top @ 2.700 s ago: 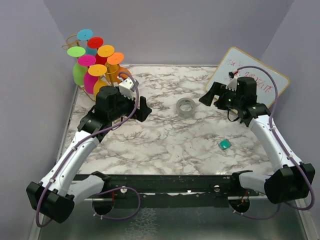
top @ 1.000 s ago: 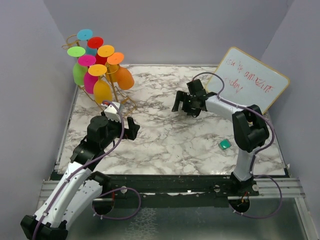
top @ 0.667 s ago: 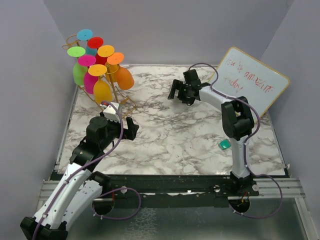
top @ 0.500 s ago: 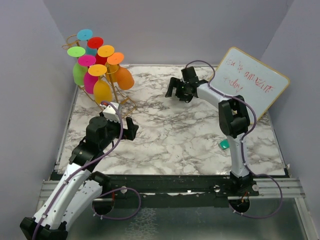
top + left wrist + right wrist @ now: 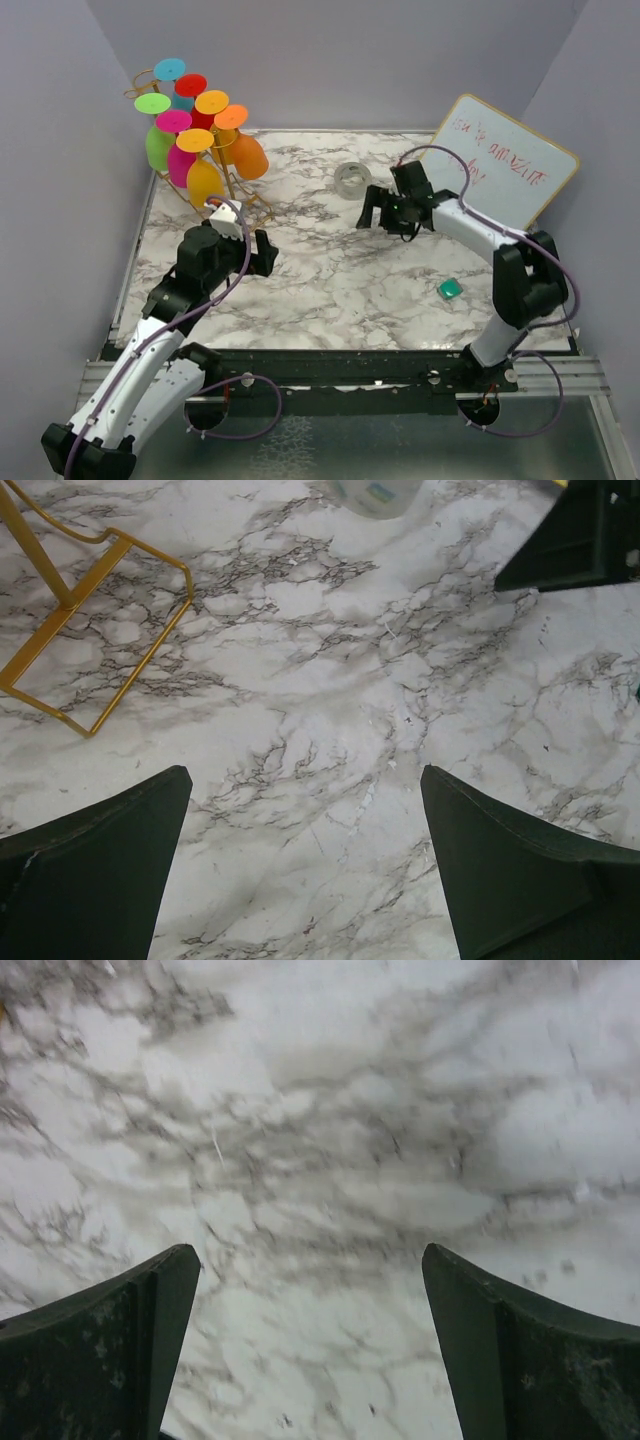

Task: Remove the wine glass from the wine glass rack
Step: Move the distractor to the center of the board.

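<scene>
The gold wire wine glass rack (image 5: 243,205) stands at the table's far left corner. Several coloured wine glasses hang on it upside down, among them an orange wine glass (image 5: 248,156) nearest the middle. My left gripper (image 5: 265,255) is open, fairly high over the marble, in front of the rack and apart from it. In the left wrist view only the rack's rectangular base (image 5: 100,620) shows, up left of the open left gripper (image 5: 305,775). My right gripper (image 5: 383,218) hangs open over the table's centre right. Under the right gripper (image 5: 309,1252) in its wrist view there is only marble.
A clear tape roll (image 5: 352,178) lies behind the right gripper, and the tape roll (image 5: 375,492) also shows at the top edge of the left wrist view. A whiteboard (image 5: 510,165) leans at the far right. A small green object (image 5: 450,289) lies near the right front.
The right arm reached toward the far centre, then pulled back right and nearer; the tape roll now lies farther back and left than before. The left arm drew back left and nearer, and lower.
</scene>
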Controlling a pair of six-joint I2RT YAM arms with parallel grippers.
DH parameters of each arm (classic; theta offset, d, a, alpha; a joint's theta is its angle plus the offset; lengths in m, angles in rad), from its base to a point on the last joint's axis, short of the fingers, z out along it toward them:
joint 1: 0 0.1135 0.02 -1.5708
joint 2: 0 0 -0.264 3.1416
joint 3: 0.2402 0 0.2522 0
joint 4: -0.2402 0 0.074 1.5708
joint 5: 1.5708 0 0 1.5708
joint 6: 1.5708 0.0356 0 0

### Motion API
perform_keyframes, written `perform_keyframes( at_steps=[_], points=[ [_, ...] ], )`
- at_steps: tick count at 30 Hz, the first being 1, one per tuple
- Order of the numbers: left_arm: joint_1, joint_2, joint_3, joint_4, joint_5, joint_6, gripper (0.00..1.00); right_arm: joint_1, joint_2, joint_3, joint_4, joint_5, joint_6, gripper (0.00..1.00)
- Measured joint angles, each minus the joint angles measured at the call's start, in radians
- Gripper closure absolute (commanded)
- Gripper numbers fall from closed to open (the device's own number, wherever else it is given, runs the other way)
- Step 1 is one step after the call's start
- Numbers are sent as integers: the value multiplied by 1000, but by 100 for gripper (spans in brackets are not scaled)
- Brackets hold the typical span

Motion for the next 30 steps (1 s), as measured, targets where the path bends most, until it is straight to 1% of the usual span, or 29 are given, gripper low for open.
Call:
perform_keyframes(
  at_steps=[6, 11, 14, 20, 26, 30],
  points=[
    [0, 30, 3, 11, 1, -1, 1, 0, -246, -296, -39, 73, 68, 0],
    [0, 41, 3, 32, 2, -4, 1, 0, -375, -438, -112, 172, 129, 0],
    [0, 47, 3, 35, 5, -8, 1, 0, -405, -477, -142, 243, 151, 0],
    [0, 50, 3, 43, 9, -8, 1, 0, -402, -505, -190, 358, 183, 0],
    [0, 48, 3, 44, 8, -9, 1, -8, -395, -518, -220, 443, 217, 0],
    [0, 40, 3, 44, 8, -9, 1, -35, -393, -521, -248, 477, 243, 0]
  ],
)
